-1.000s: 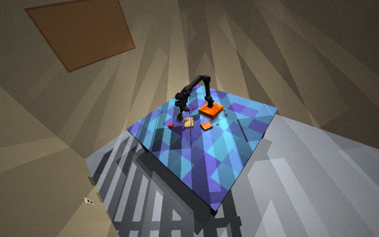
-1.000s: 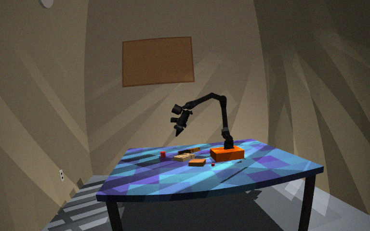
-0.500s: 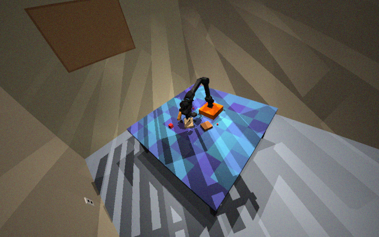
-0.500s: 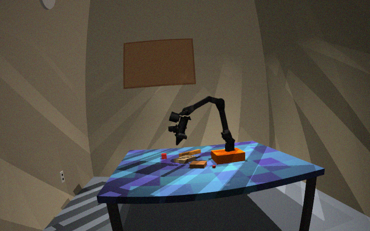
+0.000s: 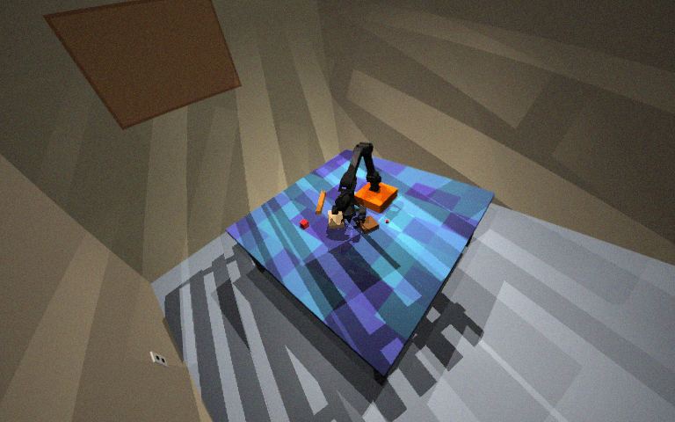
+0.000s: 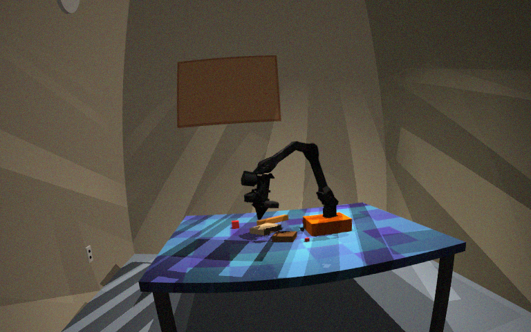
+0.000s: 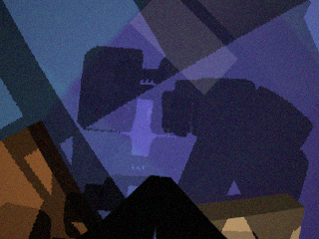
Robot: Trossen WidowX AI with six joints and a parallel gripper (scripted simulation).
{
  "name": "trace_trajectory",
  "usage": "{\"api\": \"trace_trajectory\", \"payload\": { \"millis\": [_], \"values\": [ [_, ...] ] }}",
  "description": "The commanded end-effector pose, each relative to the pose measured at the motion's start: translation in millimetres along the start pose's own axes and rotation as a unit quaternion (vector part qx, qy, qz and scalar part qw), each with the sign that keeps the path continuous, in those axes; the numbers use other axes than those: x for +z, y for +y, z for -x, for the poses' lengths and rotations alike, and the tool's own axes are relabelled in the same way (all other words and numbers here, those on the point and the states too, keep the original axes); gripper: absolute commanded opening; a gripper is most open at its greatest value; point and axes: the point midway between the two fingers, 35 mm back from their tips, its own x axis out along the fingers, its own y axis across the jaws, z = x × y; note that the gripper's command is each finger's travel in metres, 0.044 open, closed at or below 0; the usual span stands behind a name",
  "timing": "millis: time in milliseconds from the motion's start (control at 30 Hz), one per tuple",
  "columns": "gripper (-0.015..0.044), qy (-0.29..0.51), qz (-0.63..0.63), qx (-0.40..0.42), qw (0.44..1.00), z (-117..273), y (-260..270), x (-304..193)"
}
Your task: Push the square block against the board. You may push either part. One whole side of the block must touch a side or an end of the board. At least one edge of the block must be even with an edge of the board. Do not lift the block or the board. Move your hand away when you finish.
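Note:
A pale tan flat piece [image 5: 336, 219] [image 6: 257, 229] [image 7: 271, 219] and a smaller brown flat piece [image 5: 369, 226] [image 6: 284, 236] [image 7: 12, 181] lie on the table with a gap between them. They look like the board and the square block; I cannot tell for sure which is which. My gripper [image 5: 352, 221] [image 6: 260, 217] [image 7: 159, 186] is shut and empty, pointing down above the table. In the wrist view its tip shows between the two pieces, brown at lower left and tan at lower right. The arm hides part of the space between them in the top view.
An orange bar [image 5: 321, 202] [image 6: 274, 220] lies beyond the tan piece. A red cube [image 5: 304, 223] [image 6: 234, 224] stands at its left. A tiny red cube [image 5: 387, 221] [image 6: 307, 239] lies right of the brown piece. The arm stands on an orange base [image 5: 381, 202] [image 6: 328, 227].

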Motion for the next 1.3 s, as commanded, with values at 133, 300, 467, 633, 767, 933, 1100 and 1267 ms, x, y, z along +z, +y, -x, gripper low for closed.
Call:
{"api": "trace_trajectory", "payload": {
  "millis": [133, 300, 467, 633, 767, 933, 1100, 1267],
  "values": [
    [0.0, 0.026, 0.13, 0.035, 0.991, -14.2, 53.1, 15.0],
    [0.0, 0.044, 0.21, 0.055, 0.975, -23.5, 87.7, 18.6],
    [0.0, 0.056, 0.265, 0.069, 0.96, -29.5, 112.0, 19.1],
    [0.0, 0.056, 0.265, 0.069, 0.96, -41.8, 113.2, 18.0],
    [0.0, 0.057, 0.265, 0.069, 0.96, -83.7, 117.6, 10.8],
    [0.0, 0.057, 0.265, 0.069, 0.96, -83.7, 117.5, 10.7],
    [0.0, 0.057, 0.265, 0.069, 0.96, -83.4, 115.5, 8.2],
    [0.0, 0.057, 0.265, 0.069, 0.96, -83.1, 112.3, 4.3]
  ]
}}
